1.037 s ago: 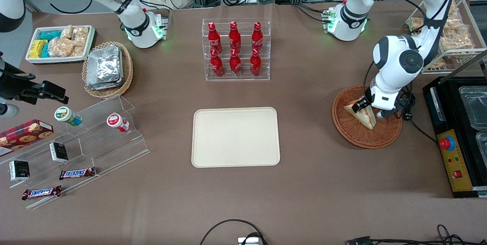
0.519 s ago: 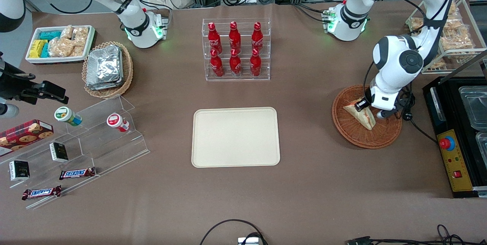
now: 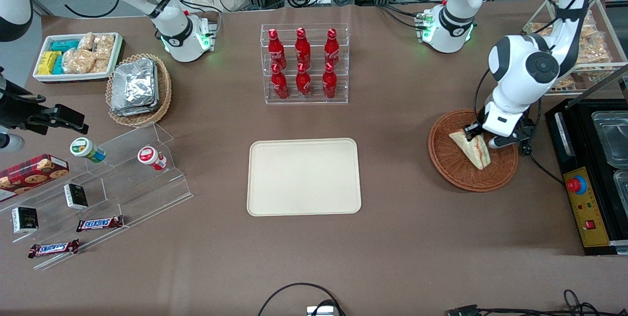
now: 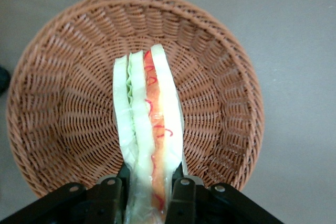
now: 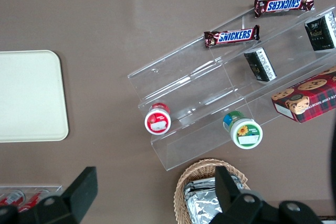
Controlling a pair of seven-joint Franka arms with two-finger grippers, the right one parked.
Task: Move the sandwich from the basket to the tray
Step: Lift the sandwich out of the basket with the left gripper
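Note:
The sandwich [image 3: 472, 148], a white bread wedge with red-orange and green filling, is above the reddish-brown wicker basket [image 3: 454, 171] at the working arm's end of the table. My left gripper [image 3: 483, 137] is shut on the sandwich's wide end, cut edge up. In the left wrist view the sandwich [image 4: 148, 129] stands between the two black fingers [image 4: 181, 195], with the basket [image 4: 58, 108] below it. The cream-beige tray [image 3: 303, 176] lies bare at the table's middle; a corner of it also shows in the right wrist view [image 5: 29, 96].
A clear rack of red bottles [image 3: 304, 63] stands farther from the front camera than the tray. A black machine [image 3: 588, 178] sits beside the basket. A wire rack of bagged snacks [image 3: 584, 46] is near the working arm. Clear stepped shelves with snacks [image 3: 98, 183] lie toward the parked arm's end.
My left gripper has shifted a little toward the working arm's end with the sandwich in it; the sandwich has turned slightly and stays over the basket.

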